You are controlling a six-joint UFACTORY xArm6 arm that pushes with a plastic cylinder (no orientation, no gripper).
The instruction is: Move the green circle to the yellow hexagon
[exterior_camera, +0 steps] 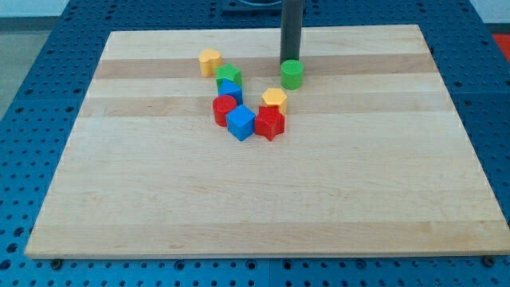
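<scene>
The green circle (292, 74) stands on the wooden board near the view's top middle. My tip (289, 60) is right behind it, at its top edge, seemingly touching it. The yellow hexagon (274, 100) lies a short way below and to the left of the green circle, with a small gap between them. It touches a red block (270, 123) below it.
A cluster lies left of the hexagon: a blue cube (241, 123), a red block (225, 108), a blue block (230, 90), a green block (229, 75) and a yellow block (209, 61). The board (255, 191) sits on a blue perforated table.
</scene>
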